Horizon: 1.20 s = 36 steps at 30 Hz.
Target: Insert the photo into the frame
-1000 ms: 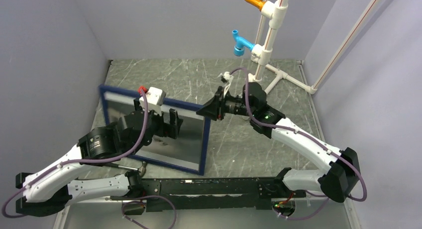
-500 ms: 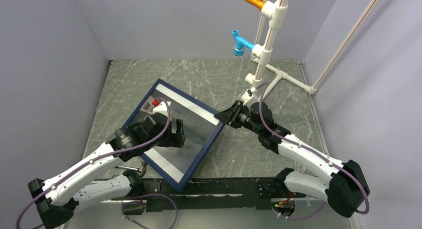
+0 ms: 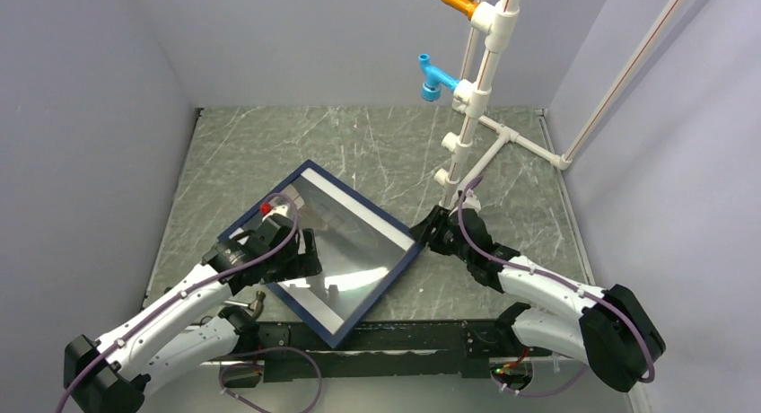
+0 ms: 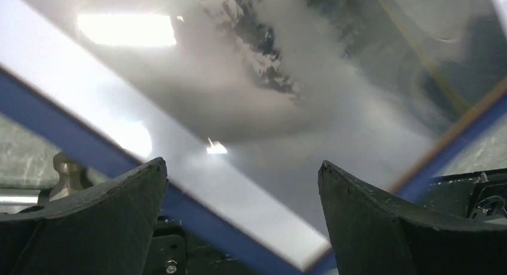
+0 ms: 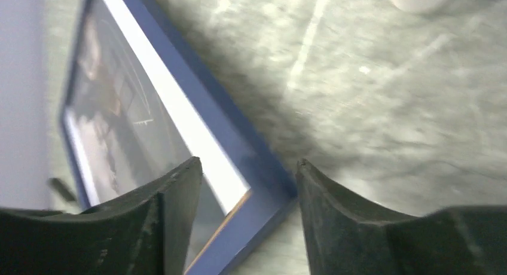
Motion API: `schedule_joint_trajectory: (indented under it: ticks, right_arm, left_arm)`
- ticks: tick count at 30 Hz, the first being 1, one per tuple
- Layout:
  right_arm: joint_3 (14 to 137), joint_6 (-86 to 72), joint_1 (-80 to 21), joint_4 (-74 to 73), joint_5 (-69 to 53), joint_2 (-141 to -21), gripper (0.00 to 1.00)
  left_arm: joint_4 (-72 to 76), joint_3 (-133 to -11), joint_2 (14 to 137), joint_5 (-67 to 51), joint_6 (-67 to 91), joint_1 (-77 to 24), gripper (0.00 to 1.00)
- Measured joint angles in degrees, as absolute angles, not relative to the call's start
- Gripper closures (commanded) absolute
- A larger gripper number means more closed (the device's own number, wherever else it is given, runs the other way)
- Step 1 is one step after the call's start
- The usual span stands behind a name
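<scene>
The frame [image 3: 365, 205] lies flat on the table as a diamond, navy face up. The photo [image 3: 350, 242] sits inside it, a glossy grey landscape with white bands. My left gripper [image 3: 301, 251] hovers open over the photo's left part. In the left wrist view its wide-spread jaws [image 4: 242, 164] stand above the photo [image 4: 269, 107] and the navy rail [image 4: 60, 134], holding nothing. My right gripper [image 3: 424, 233] is low at the frame's right corner. In the right wrist view its jaws [image 5: 248, 162] stand apart with that corner of the frame [image 5: 209, 101] between them, beside the photo [image 5: 119, 119].
A white pipe stand [image 3: 467, 99] with blue and orange fittings rises at the back right, its feet on the table behind my right arm. The black base rail [image 3: 404, 337] runs along the near edge. A hammer lies by the frame's near-left side.
The frame with the photo went from standing on edge to lying flat, swinging into a diamond. My right gripper came down with its corner and opened. My left arm drew back and lower.
</scene>
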<state>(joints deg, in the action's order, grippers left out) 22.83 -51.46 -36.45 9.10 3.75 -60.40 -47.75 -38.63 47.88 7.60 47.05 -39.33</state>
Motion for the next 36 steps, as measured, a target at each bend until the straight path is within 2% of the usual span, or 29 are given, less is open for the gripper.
schedule_joint_trajectory:
  ticks: [4, 9, 11, 13, 18, 26, 36]
  right_arm:
    - [21.0, -47.9, -36.0, 5.9, 6.2, -61.7, 0.23]
    - [21.0, -44.8, -35.4, 5.9, 6.9, -62.4, 0.04]
    - [21.6, -43.5, -35.3, 5.9, 6.9, -63.5, 0.01]
    - [22.8, -41.8, -35.1, 5.7, 6.5, -65.3, 0.00]
    - [28.3, -37.3, -35.0, 4.8, 3.3, -71.7, 0.00]
    - [30.3, -34.6, -35.0, 5.0, -5.5, -78.2, 0.00]
    - [29.9, -32.1, -34.6, 6.1, -10.3, -78.4, 0.00]
  left_arm:
    - [-50.1, -36.3, 45.2, 7.1, 49.2, -39.0, 0.01]
    - [-53.6, -36.2, 41.9, 7.4, 52.1, -39.0, 0.01]
    - [-54.2, -35.5, 41.5, 7.4, 53.4, -39.0, 0.01]
    - [-54.4, -34.1, 41.4, 7.3, 54.4, -39.0, 0.01]
    - [-53.9, -29.6, 43.1, 6.7, 56.7, -38.9, 0.09]
    - [-47.0, -25.5, 47.4, 5.5, 57.7, -38.5, 0.09]
    - [-43.3, -29.1, 59.7, 4.5, 53.1, -33.7, 0.09]
